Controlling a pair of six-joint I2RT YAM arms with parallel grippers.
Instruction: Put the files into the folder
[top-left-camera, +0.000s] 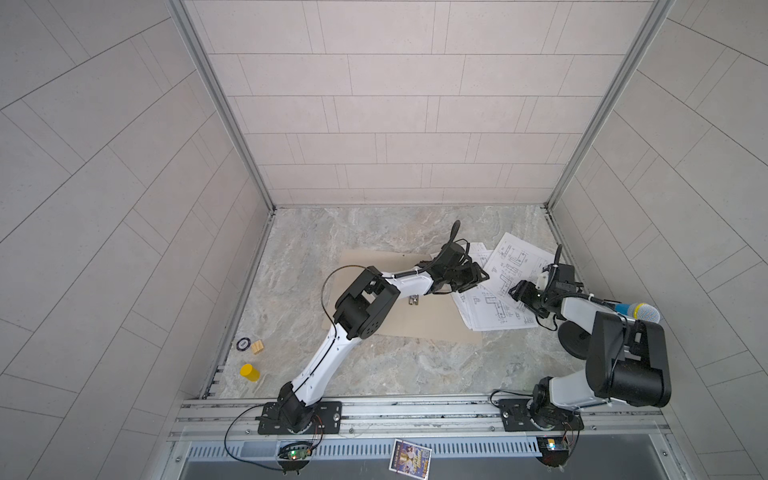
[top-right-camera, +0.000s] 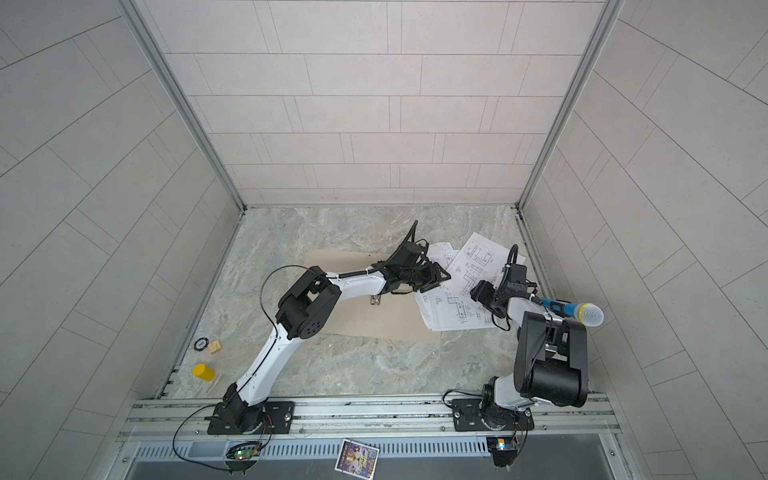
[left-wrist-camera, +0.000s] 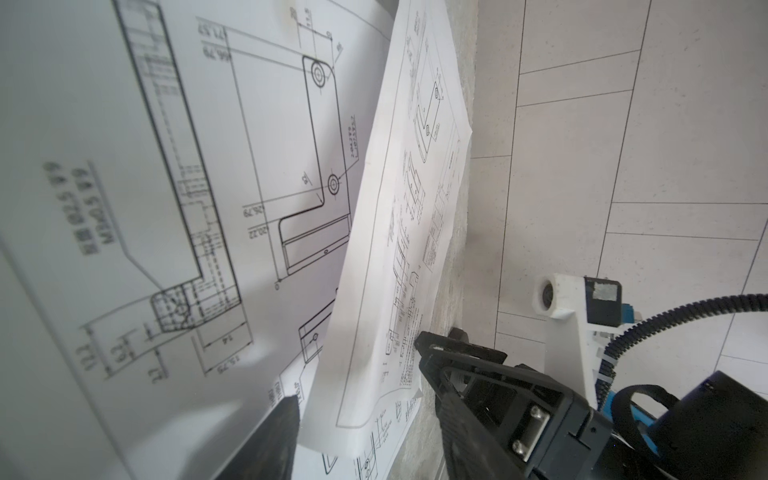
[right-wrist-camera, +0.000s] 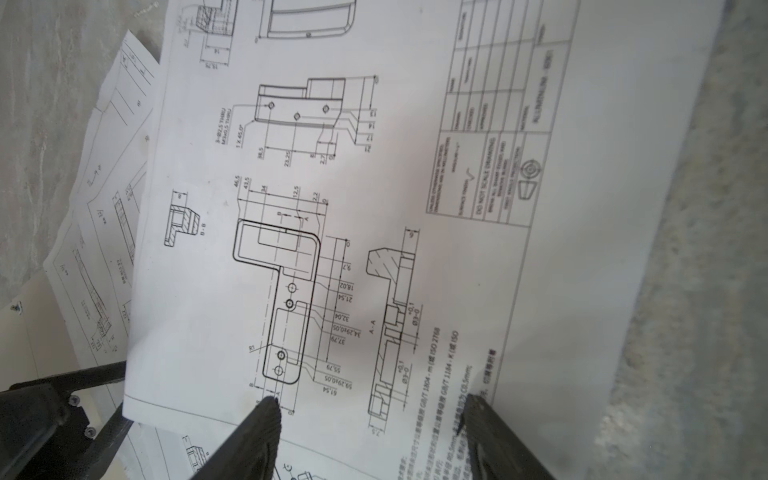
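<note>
A: Tan card lies spread flat at the middle of both top views: the folder (top-left-camera: 424, 322), opened out, its metal clip (top-left-camera: 413, 300) bared near the spine. I take it that is so sheets can be slid across onto it.

B: Where are the files?

A: The files (top-left-camera: 492, 309) sit fanned in a loose pile right of centre. Their left corners lie over the folder's right edge, and the rest is on the marble table (top-left-camera: 374, 374). They are not yet inside.

B: The pincers?

A: They flank the pile. The right gripper (right-wrist-camera: 370, 400) stands over the top sheet, tips spread, nothing between them. The left gripper (top-left-camera: 478, 275) reaches across to the pile's left side. Its wrist view shows both fingers spread apart, a curled sheet's edge between them, so I read it as released too.

B: Why both?

A: Probably to square the skewed sheets before pushing them leftward.
</note>
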